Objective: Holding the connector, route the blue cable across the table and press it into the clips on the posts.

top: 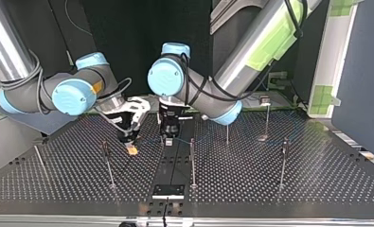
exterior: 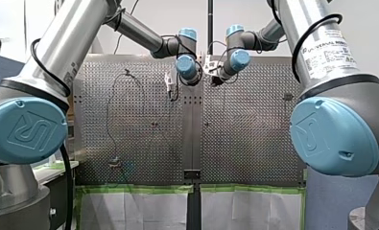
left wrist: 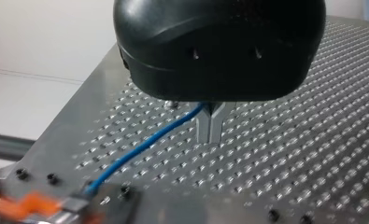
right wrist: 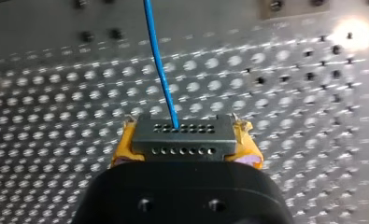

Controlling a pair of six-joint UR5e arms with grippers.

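In the right wrist view, a grey connector [right wrist: 182, 140] with rows of small holes sits between the yellow pads [right wrist: 248, 151] of my right gripper [right wrist: 184, 150], which is shut on it. The blue cable [right wrist: 158, 60] leaves the connector and runs ahead over the perforated table. In the left wrist view, my left gripper [left wrist: 210, 125] has its metal fingers shut on the blue cable [left wrist: 145, 144], just above the table. From there the cable slopes down to the connector [left wrist: 74, 205]. In the top view both grippers hang low near the table's middle, my right gripper [top: 131, 147] beside my left gripper [top: 169, 137].
Several thin posts stand on the perforated table [top: 279, 198], among them one [top: 108, 163] near my right gripper and one [top: 192, 161] near my left. A black plate [top: 168, 190] lies at the near edge in the top view. Green tape [exterior: 139, 189] edges the table in the front view.
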